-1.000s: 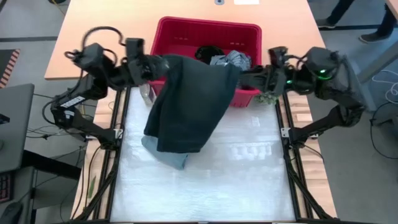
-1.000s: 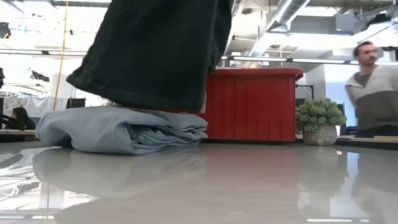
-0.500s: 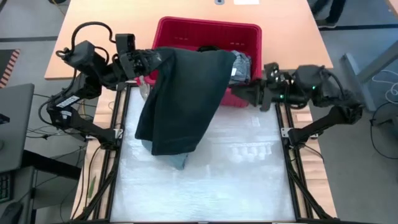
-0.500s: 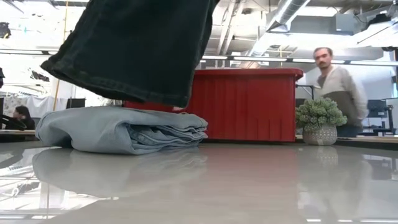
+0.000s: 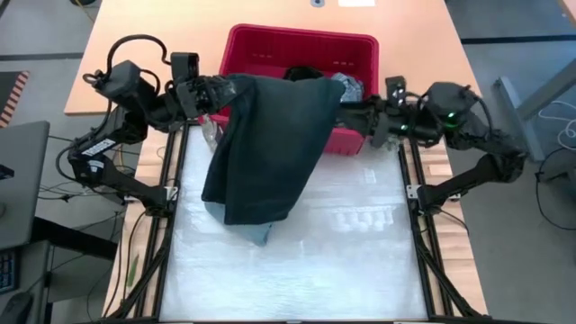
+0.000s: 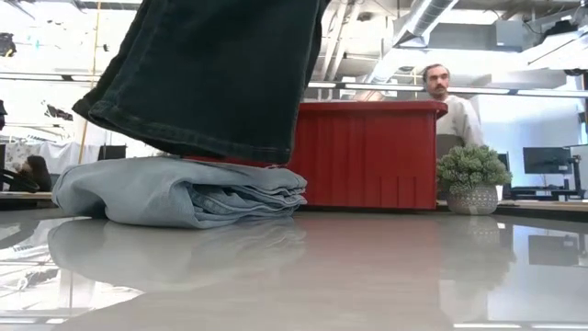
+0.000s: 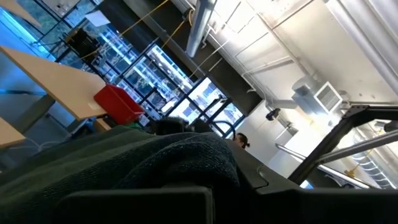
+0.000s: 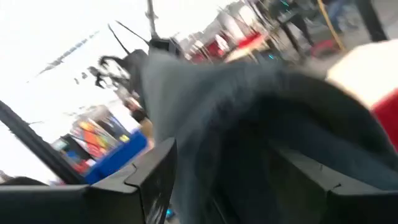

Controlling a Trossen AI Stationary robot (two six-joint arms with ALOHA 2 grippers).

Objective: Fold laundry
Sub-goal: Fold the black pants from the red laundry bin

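A dark navy garment hangs spread over the table's far left part, its hem just above a folded light blue garment that lies flat on the table. My left gripper is shut on the dark garment's upper left corner. My right gripper stands open at its upper right corner, which lies in front of the red basket. In the right wrist view dark cloth fills the gap between the spread fingers. My left gripper holds the dark garment by its upper left corner, reaching in level from the table's left; the cloth bunches over the fingers and hides the pinch. The garment hangs below, clear of the table. My right gripper has cloth between its open fingers; whether they touch it I cannot tell.
The red basket at the table's far edge holds more clothes. A small potted plant stands by the basket's right corner. A person stands behind the basket. The table's near and right parts are bare.
My right gripper drew back from the dark garment's upper right corner toward the near edge, then came back up to it, rolling its wrist. The hanging garment swayed toward the table's left and partly back. The person behind the basket walked toward the left.
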